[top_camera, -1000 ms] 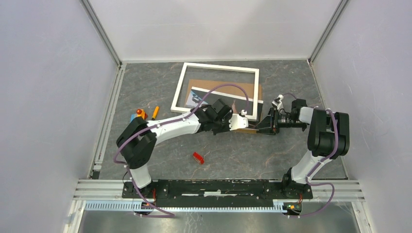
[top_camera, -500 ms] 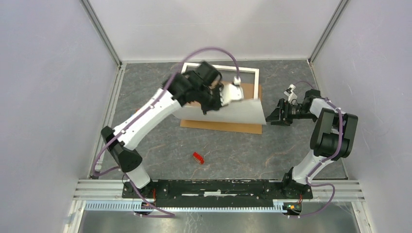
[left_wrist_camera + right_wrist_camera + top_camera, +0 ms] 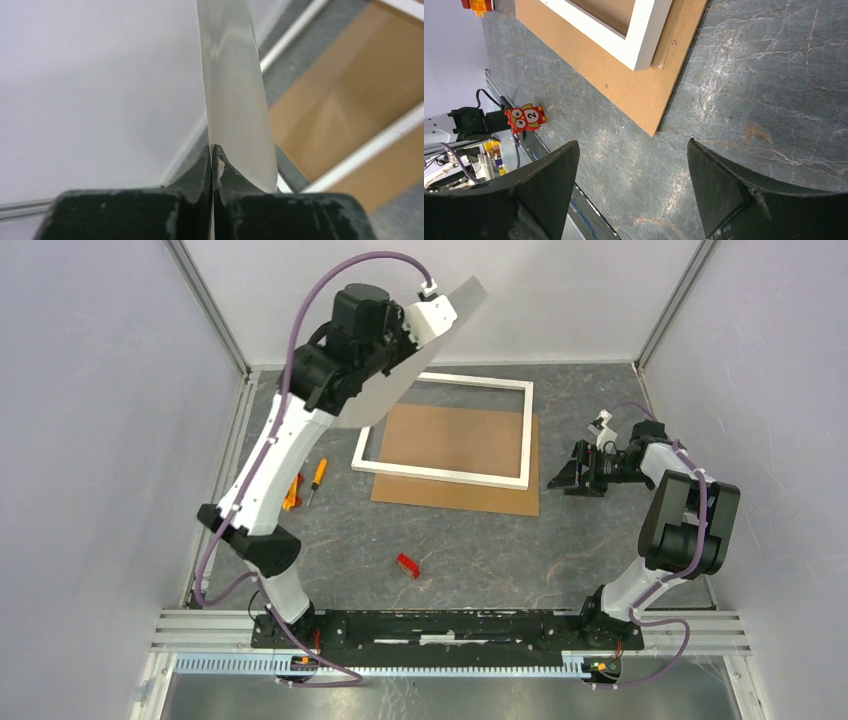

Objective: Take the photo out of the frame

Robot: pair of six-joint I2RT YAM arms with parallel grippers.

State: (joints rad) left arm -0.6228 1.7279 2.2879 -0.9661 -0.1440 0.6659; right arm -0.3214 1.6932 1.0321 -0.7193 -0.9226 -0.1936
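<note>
My left gripper [image 3: 440, 312] is raised high over the back left of the table, shut on an edge of the photo [image 3: 405, 370]. The sheet hangs tilted in the air and shows only its pale grey back. In the left wrist view the jaws [image 3: 212, 150] are pressed together on the photo's thin edge [image 3: 232, 90]. The frame [image 3: 525, 435], with its white border, lies flat on a brown backing board [image 3: 455, 440], and the board shows through its opening. My right gripper [image 3: 562, 475] sits low just right of the board's near right corner [image 3: 639, 95], open with nothing between its fingers [image 3: 633, 142].
A small red owl block [image 3: 407, 565] lies on the table in front of the board. An orange-handled screwdriver [image 3: 316, 475] and an orange and blue toy [image 3: 293, 490] lie near the left wall. White walls close in three sides, and a metal rail runs along the near edge.
The left arm swung the photo up and back to the left, off the frame and board. The right gripper opened and drew back to the right.
</note>
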